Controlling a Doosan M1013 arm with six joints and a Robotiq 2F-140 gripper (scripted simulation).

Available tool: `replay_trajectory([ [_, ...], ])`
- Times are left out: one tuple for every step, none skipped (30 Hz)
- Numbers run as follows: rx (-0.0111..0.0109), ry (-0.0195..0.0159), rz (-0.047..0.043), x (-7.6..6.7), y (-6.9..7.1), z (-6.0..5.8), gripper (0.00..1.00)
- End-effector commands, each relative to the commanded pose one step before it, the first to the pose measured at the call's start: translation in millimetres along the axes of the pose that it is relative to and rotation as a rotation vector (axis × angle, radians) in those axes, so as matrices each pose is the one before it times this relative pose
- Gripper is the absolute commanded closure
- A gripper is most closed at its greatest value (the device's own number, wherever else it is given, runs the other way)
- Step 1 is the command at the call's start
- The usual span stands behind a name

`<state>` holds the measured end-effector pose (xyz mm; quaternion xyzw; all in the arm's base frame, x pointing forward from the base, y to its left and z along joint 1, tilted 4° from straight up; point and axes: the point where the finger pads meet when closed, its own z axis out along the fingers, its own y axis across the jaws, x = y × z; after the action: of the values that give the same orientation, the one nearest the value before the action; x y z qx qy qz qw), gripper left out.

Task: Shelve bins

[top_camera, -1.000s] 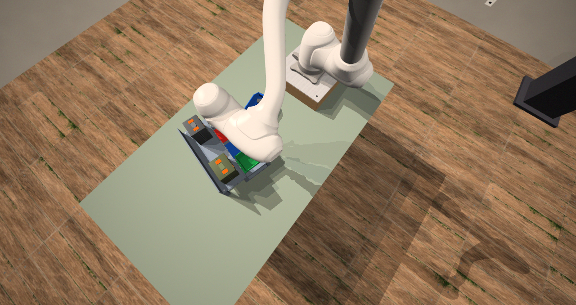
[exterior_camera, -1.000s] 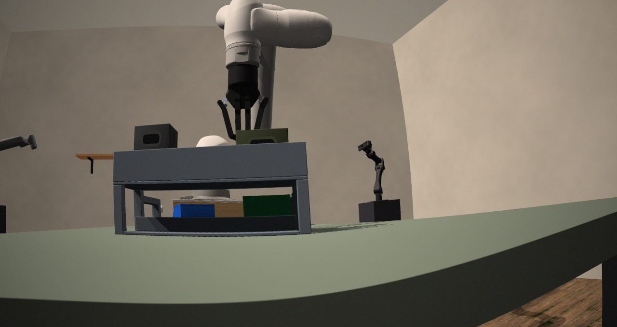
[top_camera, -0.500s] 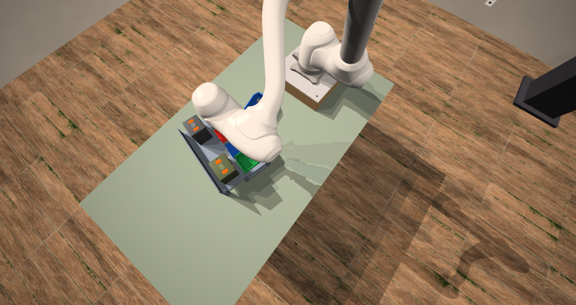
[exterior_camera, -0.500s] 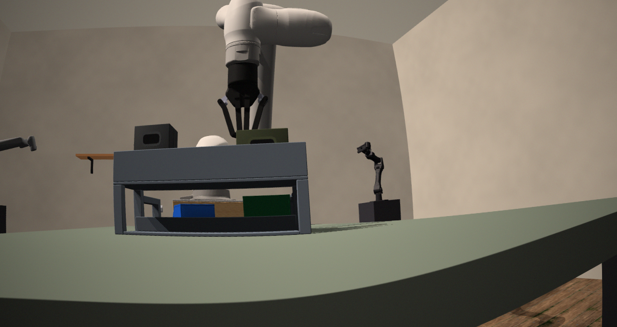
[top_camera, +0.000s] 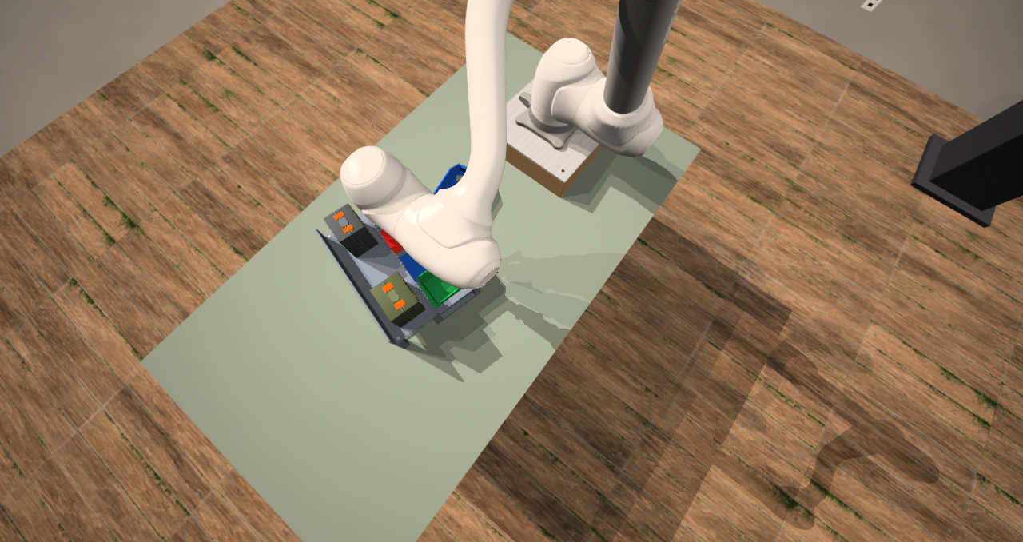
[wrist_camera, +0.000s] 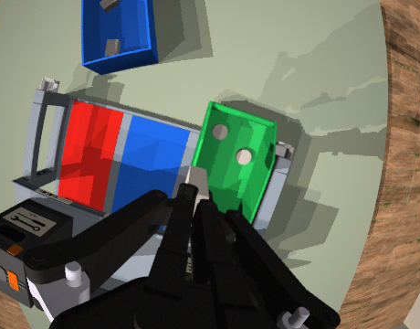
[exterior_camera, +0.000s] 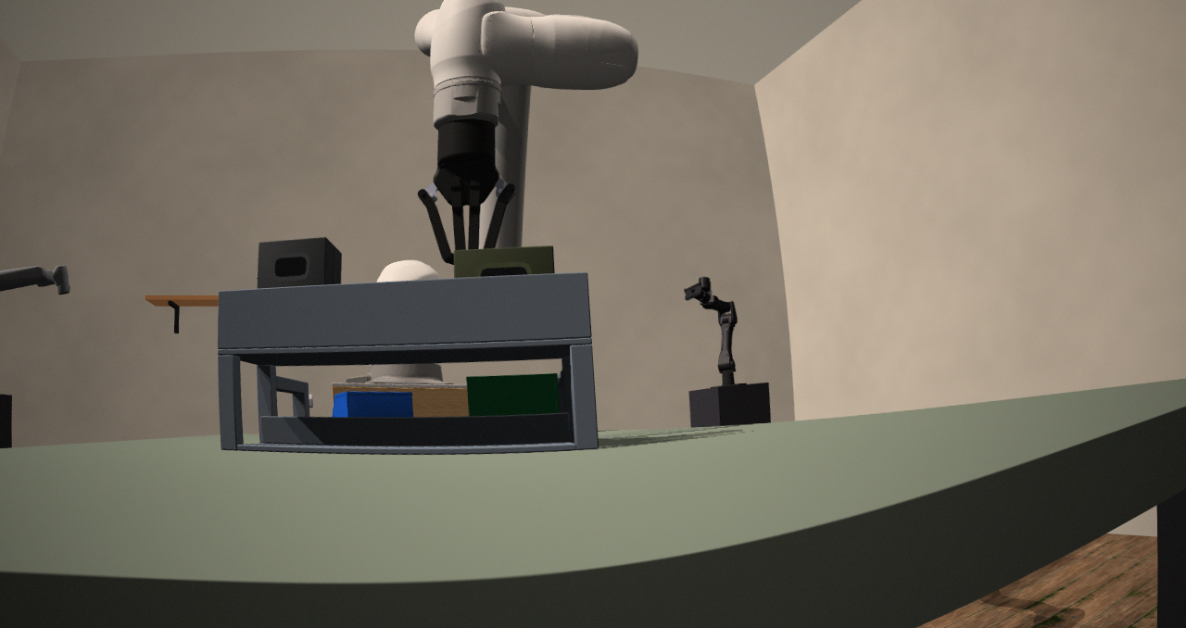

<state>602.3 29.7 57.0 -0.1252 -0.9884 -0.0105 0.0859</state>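
The green bin (wrist_camera: 235, 161) (top_camera: 437, 287) (exterior_camera: 512, 394) sits in the right end of the grey shelf (exterior_camera: 397, 313) (top_camera: 375, 267) (wrist_camera: 36, 128), with two round parts in it. The blue bin (wrist_camera: 121, 18) (top_camera: 451, 176) (exterior_camera: 372, 404) stands on the table beyond the shelf and holds two grey parts. The red mark (wrist_camera: 89, 153) and the blue mark (wrist_camera: 152, 164) on the shelf floor are bare. My gripper (wrist_camera: 194, 180) (exterior_camera: 466, 243) points down over the shelf, shut and empty, with its tips at the green bin's left wall.
A dark tool box (top_camera: 350, 229) (exterior_camera: 298, 262) (wrist_camera: 27, 238) and an olive tool box (top_camera: 396, 299) (exterior_camera: 503, 261) stand on the shelf's top board. The robot base (top_camera: 551, 149) is behind the shelf.
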Motion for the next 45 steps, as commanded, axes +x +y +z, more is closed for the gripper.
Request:
replay_trajectory([
  [0.00056, -0.00651, 0.0067, -3.54, -0.93, -5.19, 0.9],
  [0.0, 0.0, 0.0, 0.0, 0.0, 0.0, 0.9],
  [-0.00001, -0.00001, 0.0, -0.01, 0.0, -0.01, 0.9],
  [-0.00001, -0.00001, 0.0, -0.01, 0.0, -0.01, 0.9],
  [-0.00001, -0.00001, 0.0, -0.01, 0.0, -0.01, 0.9],
  [-0.00001, -0.00001, 0.0, -0.01, 0.0, -0.01, 0.9],
  [-0.00001, -0.00001, 0.0, -0.01, 0.0, -0.01, 0.9],
  [-0.00001, 0.0, 0.0, 0.0, 0.0, 0.0, 0.9],
  [-0.00001, 0.0, 0.0, 0.0, 0.0, 0.0, 0.9],
  [-0.00001, 0.0, 0.0, 0.0, 0.0, 0.0, 0.9],
  [-0.00001, 0.0, 0.0, 0.0, 0.0, 0.0, 0.9],
  [-0.00001, 0.0, 0.0, 0.0, 0.0, 0.0, 0.9],
  [-0.00001, 0.0, 0.0, 0.0, 0.0, 0.0, 0.9],
  [-0.00001, 0.0, 0.0, 0.0, 0.0, 0.0, 0.9],
  [-0.00001, 0.0, 0.0, 0.0, 0.0, 0.0, 0.9],
  [-0.00001, 0.0, 0.0, 0.0, 0.0, 0.0, 0.9],
  [0.0, 0.0, 0.0, 0.0, 0.0, 0.0, 0.9],
  [0.0, 0.0, 0.0, 0.0, 0.0, 0.0, 0.9],
  [0.0, 0.0, 0.0, 0.0, 0.0, 0.0, 0.9],
  [0.0, 0.0, 0.0, 0.0, 0.0, 0.0, 0.9],
  [0.0, 0.0, 0.0, 0.0, 0.0, 0.0, 0.9],
  [0.0, 0.0, 0.0, 0.0, 0.0, 0.0, 0.9],
  [0.0, 0.0, 0.0, 0.0, 0.0, 0.0, 0.9],
  [0.0, 0.0, 0.0, 0.0, 0.0, 0.0, 0.9],
  [0.0, 0.0, 0.0, 0.0, 0.0, 0.0, 0.9],
  [0.0, 0.0, 0.0, 0.0, 0.0, 0.0, 0.9],
  [0.0, 0.0, 0.0, 0.0, 0.0, 0.0, 0.9],
  [0.0, -0.00003, 0.0005, 0.04, 0.02, 0.02, 0.9],
  [0.00003, -0.00022, 0.00332, 0.24, 0.14, 0.07, 0.9],
  [0.00007, -0.00056, 0.00844, 0.61, 0.35, 0.18, 0.9],
  [0.00012, -0.00102, 0.01532, 1.12, 0.62, 0.33, 0.9],
  [0.00015, -0.00157, 0.02346, 1.74, 0.91, 0.51, 0.9],
  [0.00013, -0.00217, 0.03242, 2.44, 1.19, 0.71, 0.9],
  [0.00004, -0.0028, 0.04178, 3.2, 1.41, 0.91, 0.9],
  [0.0, 0.0, 0.0, 0.0, 0.0, 0.0, 0.9],
  [0.0, 0.0, 0.0, 0.0, 0.0, 0.0, 0.9],
  [-0.00014, -0.00342, 0.05115, 3.99, 1.53, 1.11, 0.9],
  [-0.00043, -0.004, 0.06021, 4.8, 1.51, 1.31, 0.9],
  [-0.00064, -0.00361, 0.05488, 4.46, 1.06, 1.19, 0.9],
  [-0.00052, -0.00223, 0.03428, 2.82, 0.49, 0.74, 0.9],
  [-0.00063, -0.00226, 0.03522, 2.92, 0.38, 0.76, 0.9],
  [-0.00072, -0.00223, 0.03519, 2.93, 0.26, 0.76, 0.9],
  [-0.00082, -0.0022, 0.03521, 2.94, 0.14, 0.75, 0.9],
  [-0.00091, -0.00216, 0.03522, 2.94, 0.01, 0.75, 0.9],
  [-0.001, -0.00212, 0.03521, 2.94, -0.11, 0.75, 0.9],
])
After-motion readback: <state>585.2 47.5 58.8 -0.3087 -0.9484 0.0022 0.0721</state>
